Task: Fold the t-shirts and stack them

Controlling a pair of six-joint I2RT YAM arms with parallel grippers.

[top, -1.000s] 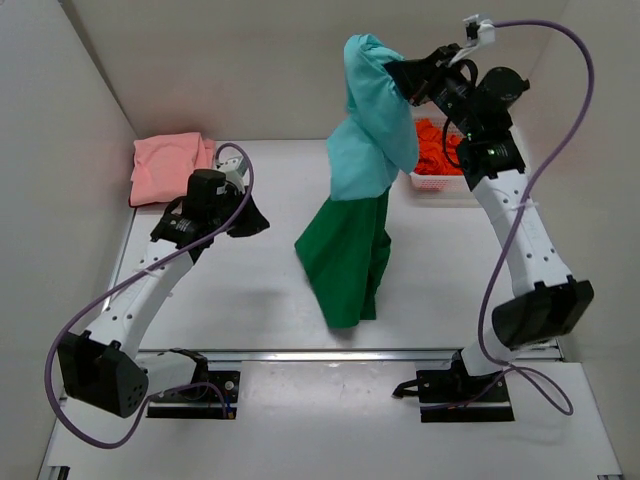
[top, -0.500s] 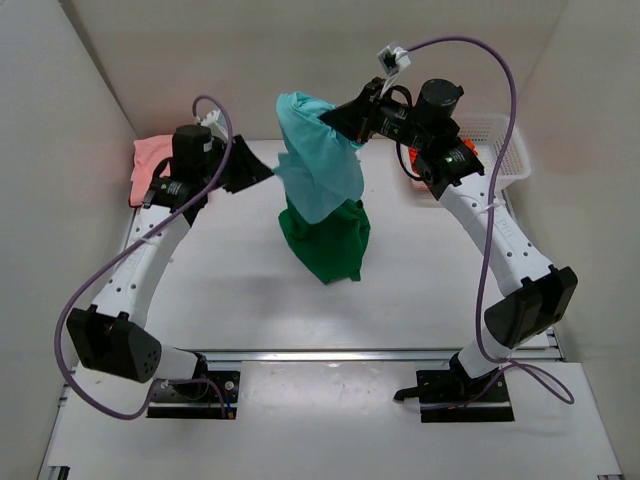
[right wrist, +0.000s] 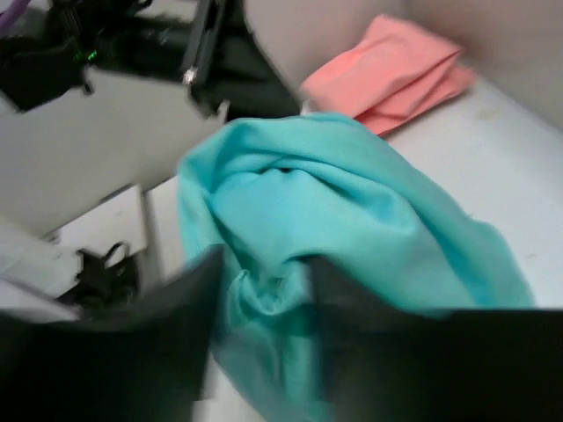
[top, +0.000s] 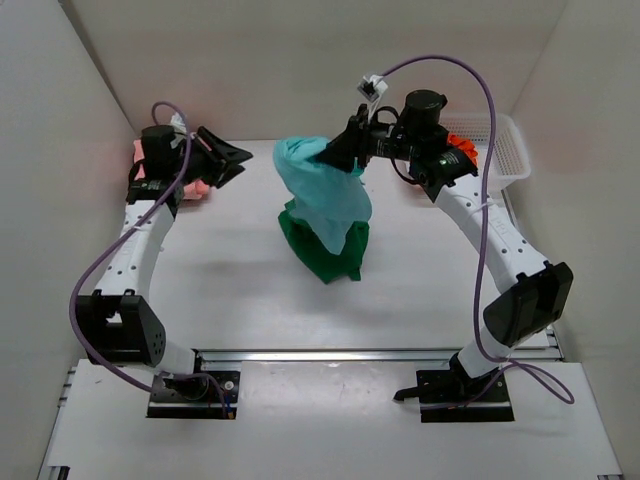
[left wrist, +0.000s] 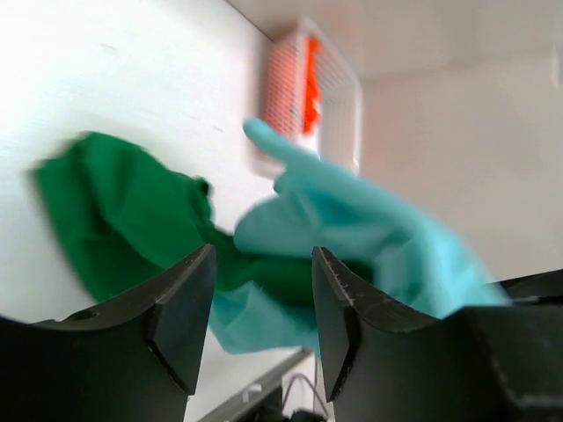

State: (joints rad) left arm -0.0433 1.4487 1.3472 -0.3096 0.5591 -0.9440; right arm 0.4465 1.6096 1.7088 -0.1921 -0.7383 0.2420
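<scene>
Hovering near the far left corner beside the folded salmon pink t-shirt [right wrist: 394,75], the left gripper [left wrist: 262,264] stood open and empty. At mid-desk the teal t-shirt [top: 325,195] was falling from the opening right gripper [top: 335,158], draping onto the crumpled dark green t-shirt [top: 325,255].

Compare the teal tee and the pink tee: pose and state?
Teal tee falls bunched from the opening right pincer; pink tee lies on the table, ungripped. Teal tee is crumpled and unfolded; pink tee looks folded in flat layers. Teal tee drapes onto the green tee; pink tee sits apart at the far left. Both are plain soft cloth.
</scene>
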